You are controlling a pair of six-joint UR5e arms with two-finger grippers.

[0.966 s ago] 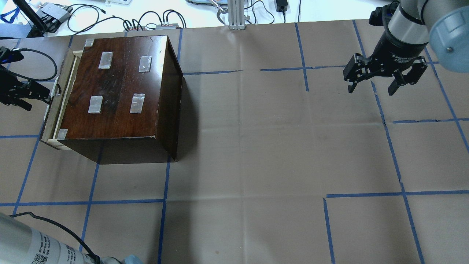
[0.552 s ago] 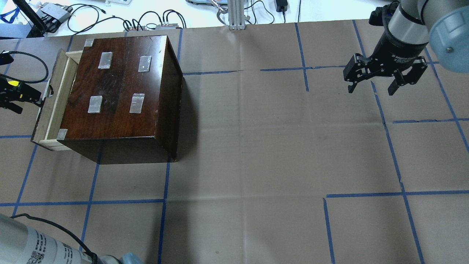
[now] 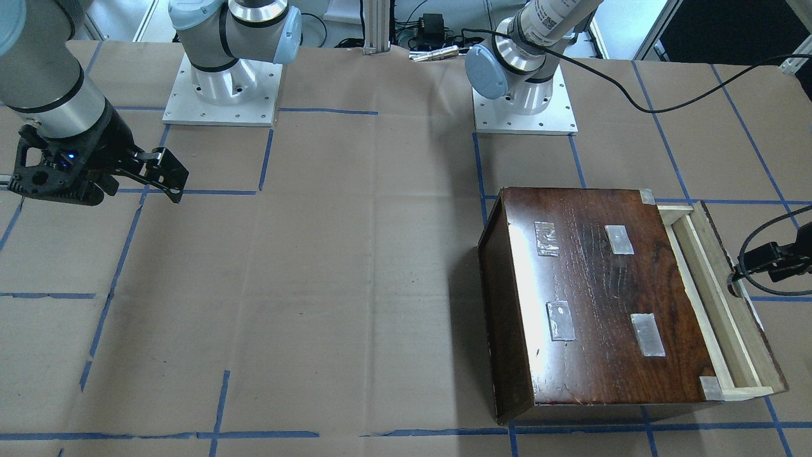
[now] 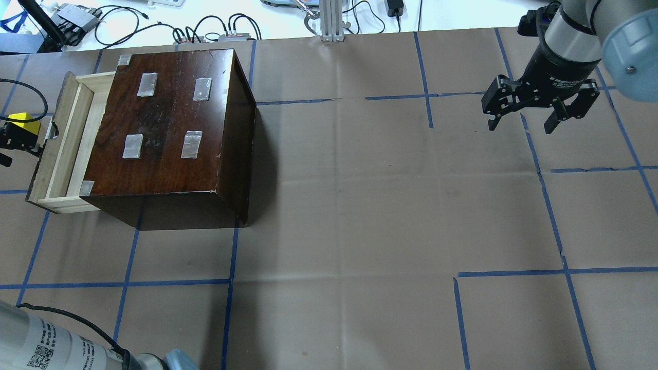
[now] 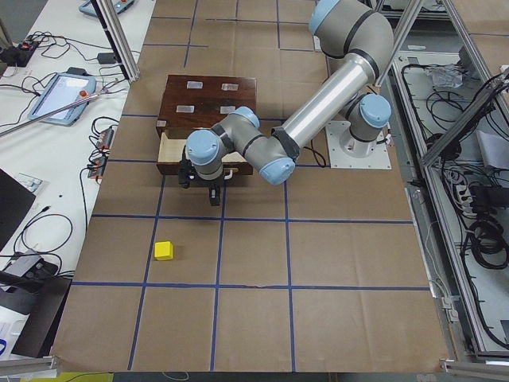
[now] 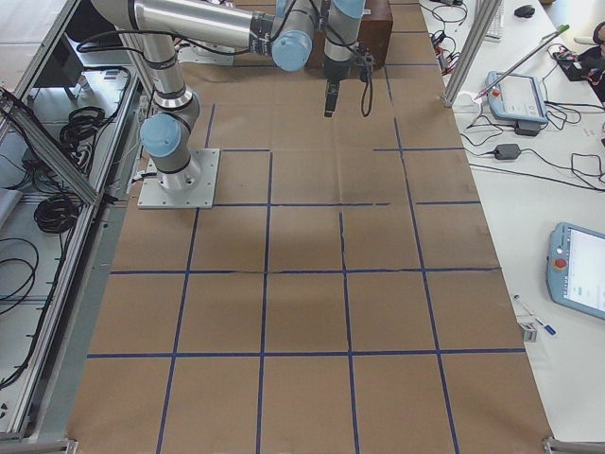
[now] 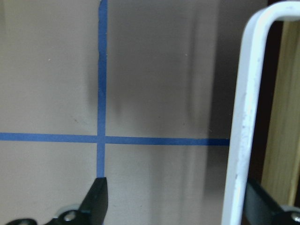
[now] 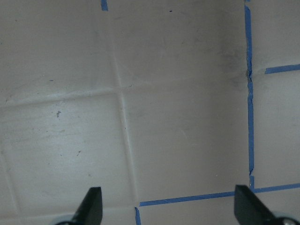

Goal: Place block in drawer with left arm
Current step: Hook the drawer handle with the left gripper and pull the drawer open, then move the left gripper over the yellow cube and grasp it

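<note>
— Any sign of the block [image 5: 164, 251]?

— Sitting on the table [image 4: 360, 205], out on the side of the cabinet [image 4: 169, 118] with the drawer [image 4: 50, 154]. Well clear of the drawer front, not inside, held by nothing. Small, bright yellow, plain-faced.

— And the drawer?

— Standing partway out of the cabinet, with pale wooden walls on show beside the dark glossy top. Dark brown on the outer face, with a white handle [image 7: 246, 117] there, pointing away from the cabinet.

— The left hand [image 7: 174, 183]?

— Right at that drawer front, just off the cabinet. Fingers spread wide, gripping nothing. Straddling the handle, with one finger close against it; touching or not, hard to tell. Roughly between cabinet and block, with the block farther out and apart from the fingers.

— The right hand [image 4: 520, 126]?

— Far from the cabinet, over the table on the side away from the drawer. Hanging above the surface, with fingers pointing down and wide apart, holding nothing.

— Anything on top of the cabinet?

— Six clear tape patches [image 4: 147, 85], four nearer the drawer, two farther from it. Down on the table, blue tape lines [image 4: 128, 282] around the cabinet's foot.
</note>
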